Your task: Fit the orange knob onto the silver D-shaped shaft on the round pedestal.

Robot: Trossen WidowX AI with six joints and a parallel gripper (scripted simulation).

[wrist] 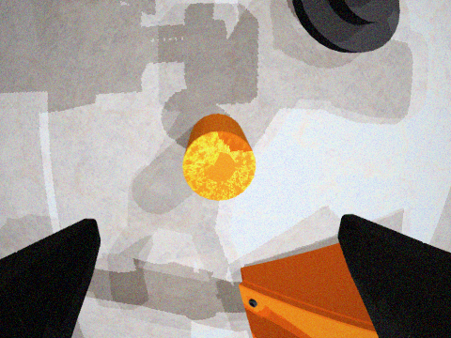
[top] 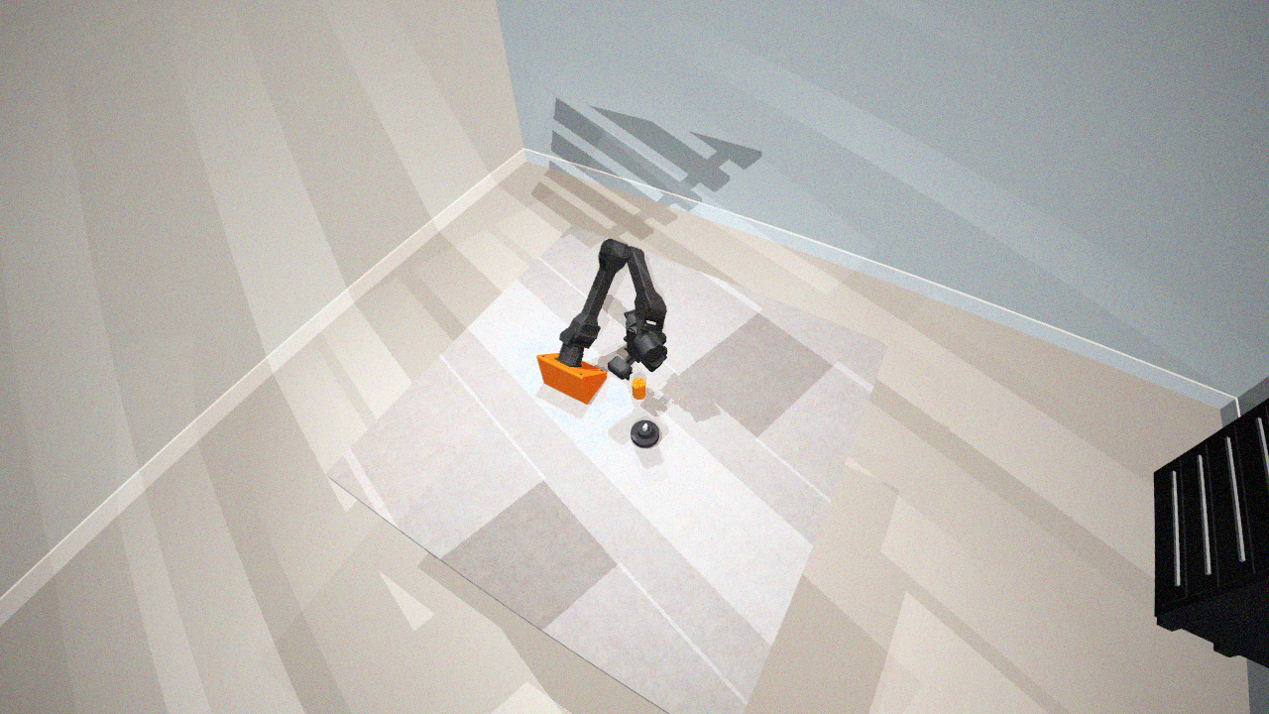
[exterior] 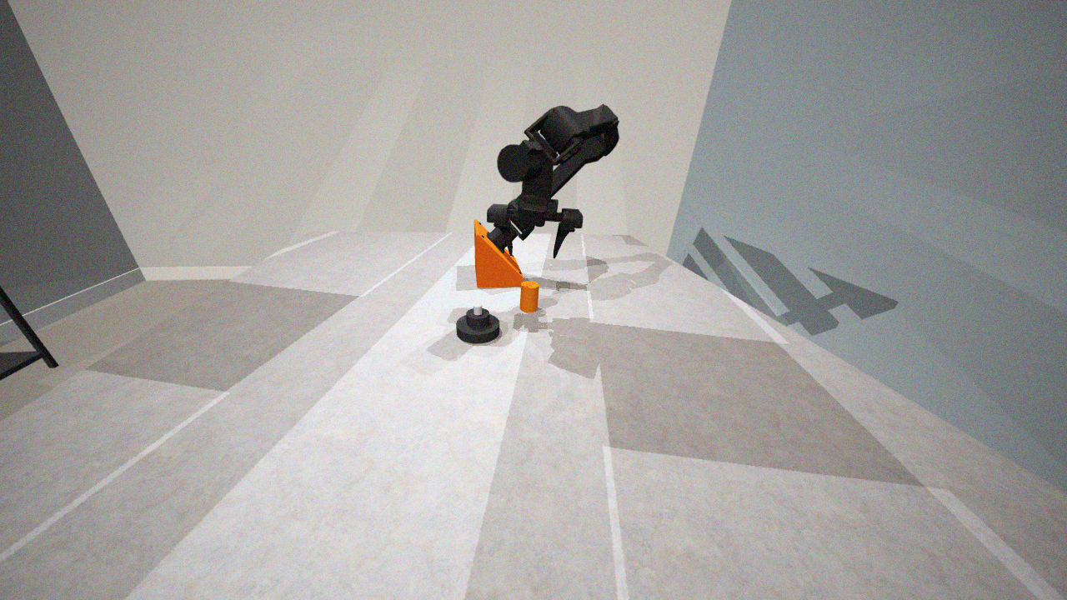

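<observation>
Gripping the orange knob (top: pixel 638 389) (exterior: pixel 528 297) (wrist: pixel 219 166) low on its rounded sides seems best; it looks stiff, light, perhaps slippery. The hand (top: pixel 626 341) (exterior: pixel 533 253) (wrist: pixel 221 232) is released.

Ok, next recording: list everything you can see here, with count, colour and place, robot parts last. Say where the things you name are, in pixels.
Knob (top: pixel 638 389) (exterior: pixel 528 297) (wrist: pixel 219 164): one, orange, upright on the pale surface, off the shaft
Pedestal (top: pixel 644 439) (exterior: pixel 477 331) (wrist: pixel 371 38): one, round, dark grey, near the knob
Shaft (top: pixel 644 426) (exterior: pixel 478 309): one, silver, standing on the pedestal
Slatted unit (top: pixel 1189 524): one, black with pale strips, right edge of the top view
Walls: beige and blue-grey, around the scene
Base block (top: pixel 567 380) (exterior: pixel 493 264) (wrist: pixel 296 263): one, orange, under the arm
Arm: one, black, bent over
Jaws: one pair, black, open, nothing between them
</observation>
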